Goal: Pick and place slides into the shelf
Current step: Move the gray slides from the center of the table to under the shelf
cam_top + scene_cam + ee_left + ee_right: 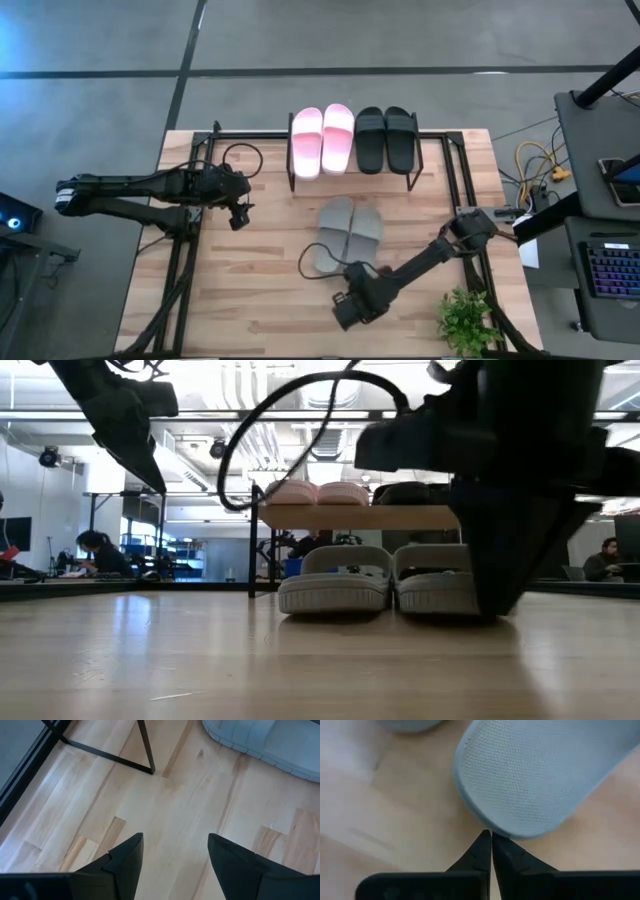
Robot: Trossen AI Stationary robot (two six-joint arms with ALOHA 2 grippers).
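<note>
The right gripper (491, 845), fingers pressed together and holding nothing, is moving fast by the near heel of the grey-green slides (347, 232), whose long axis is running toward the far shelf (430, 160). The left gripper (240, 215), fingers spread, is waiting farther off.

The high view looks straight down on the whole table (250, 300), the shelf (355, 180) at its far edge. The low view sits at tabletop level, facing that shelf (360, 516) from nearby. Both wrist views look closely down on the wood, the left beside the shelf, the right at a grey slide's heel.
</note>
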